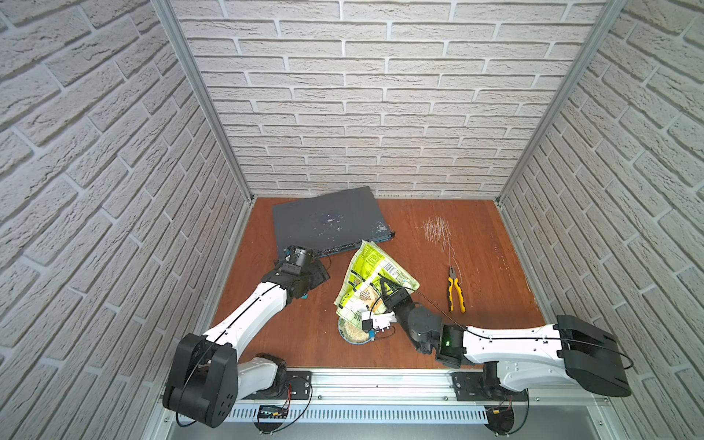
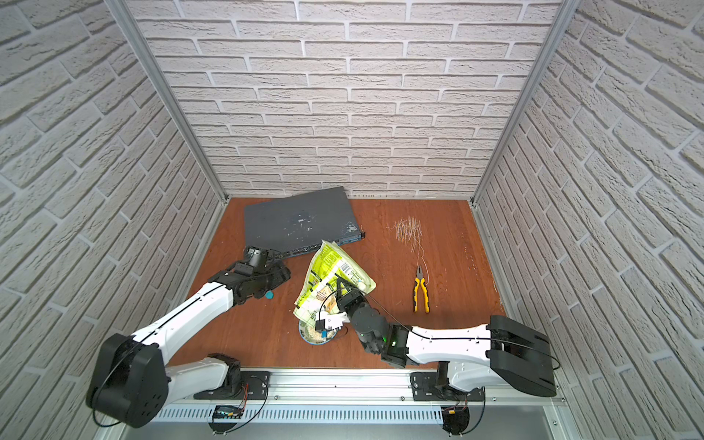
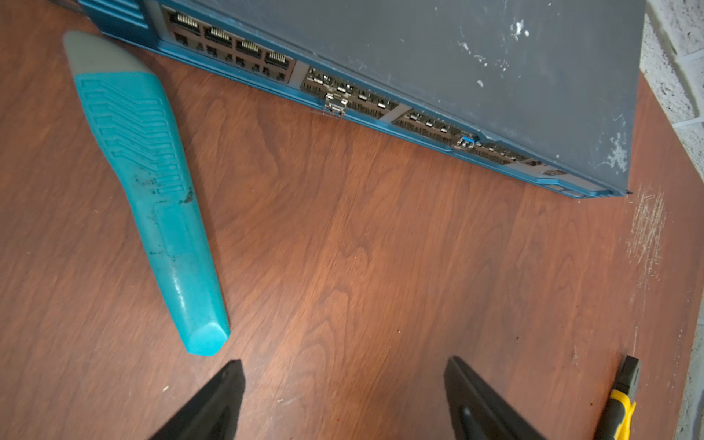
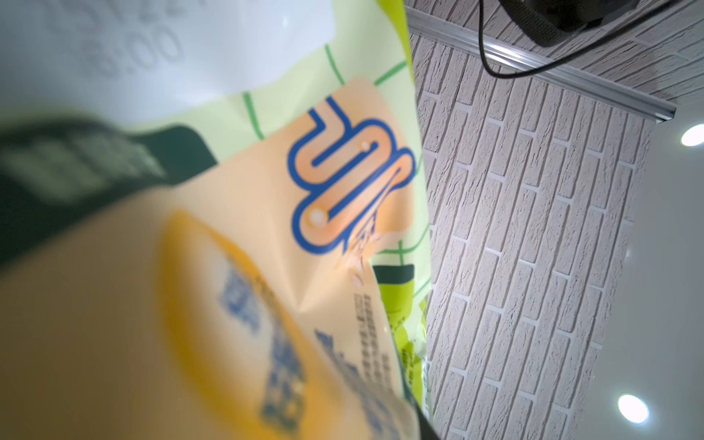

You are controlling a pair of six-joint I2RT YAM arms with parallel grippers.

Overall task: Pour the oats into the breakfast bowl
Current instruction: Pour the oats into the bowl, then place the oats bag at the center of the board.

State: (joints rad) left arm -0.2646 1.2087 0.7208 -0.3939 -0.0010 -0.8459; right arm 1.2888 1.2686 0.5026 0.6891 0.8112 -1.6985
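The oat pouch is seen upended at the front centre of the table, its mouth turned down over the breakfast bowl. It is crumpled, lime-green checked, with a barcode on the raised end. Up close in the right wrist view, a beige panel with a blue-outlined graphic and blurred blue lettering is shown. A bed of pale oats can be made out inside the blue-rimmed bowl, which is half hidden under the pouch and the wrist.

The pouch is pinched at mid-body by the right gripper, jaws closed on the plastic. That arm is reached in from the right, wrist bent. The left arm is stretched forward. The left gripper is held low by the network switch, jaws wide apart and empty, with a teal plastic tool lying beside it.
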